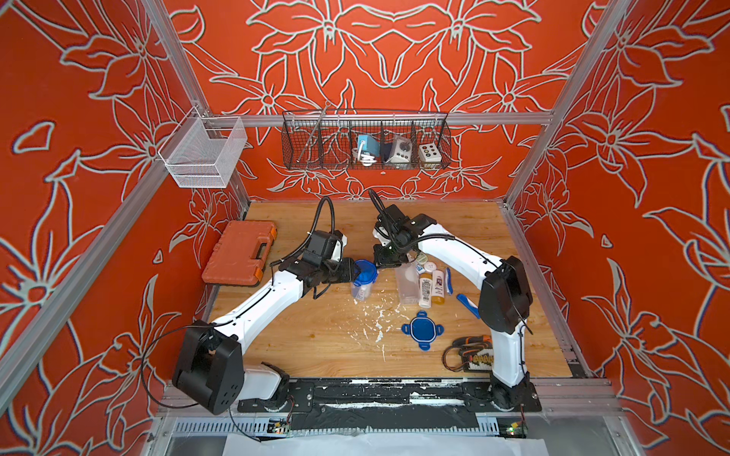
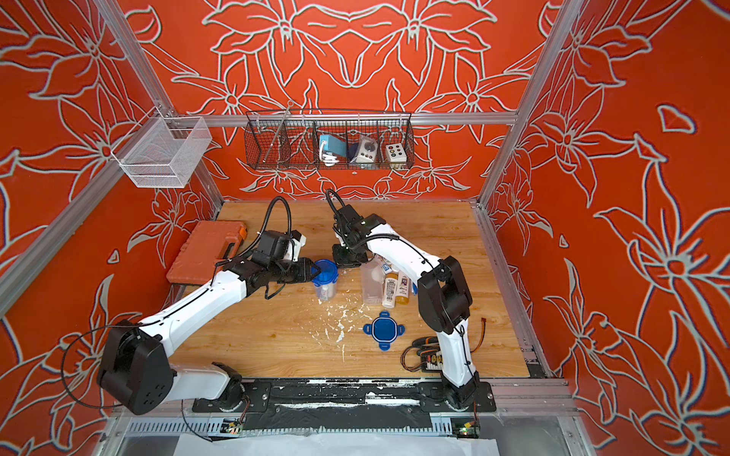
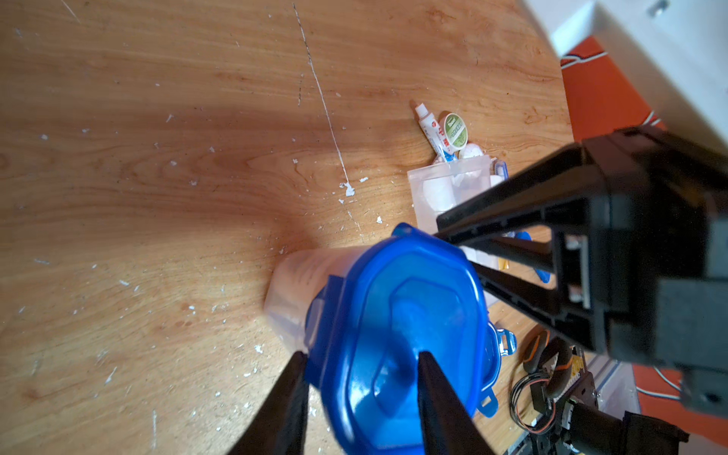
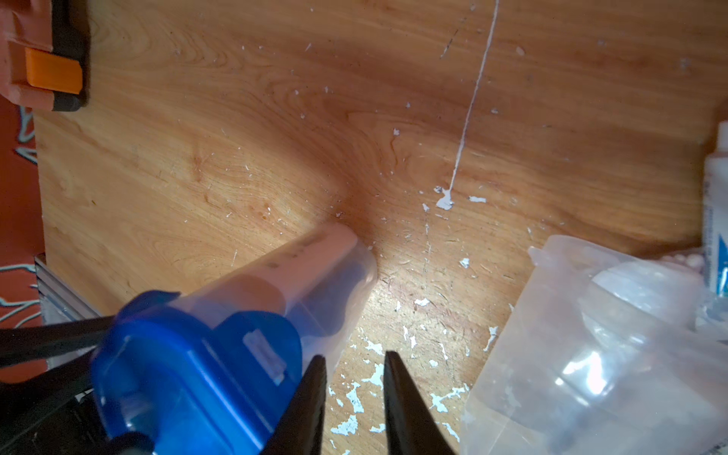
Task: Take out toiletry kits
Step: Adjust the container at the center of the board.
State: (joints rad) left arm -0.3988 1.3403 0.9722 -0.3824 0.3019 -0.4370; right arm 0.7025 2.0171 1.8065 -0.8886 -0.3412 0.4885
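A clear tub (image 1: 362, 291) with a blue lid (image 3: 409, 323) stands mid-table, a pale bottle dimly visible inside it (image 4: 315, 256). My left gripper (image 3: 362, 354) is shut on the lid's rim, one finger outside and one on top. My right gripper (image 4: 354, 356) hangs just past the lid's far side, open a little, with only bare table between its fingers. To the right, an open tub (image 1: 407, 284) with a white item inside lies on its side. Loose toiletry kit items lie beside it: white bottles (image 1: 426, 290), a green-and-white tin (image 3: 455, 132), a small tube (image 3: 431, 132) and blue toothbrushes (image 1: 468, 304).
A loose blue four-tabbed lid (image 1: 422, 329) lies toward the front. An orange tool case (image 1: 241, 252) sits at the left edge, and a cable bundle with a board (image 1: 472, 353) by the right arm's base. A black wire basket (image 1: 367, 146) and a white mesh basket (image 1: 205, 154) hang on the walls.
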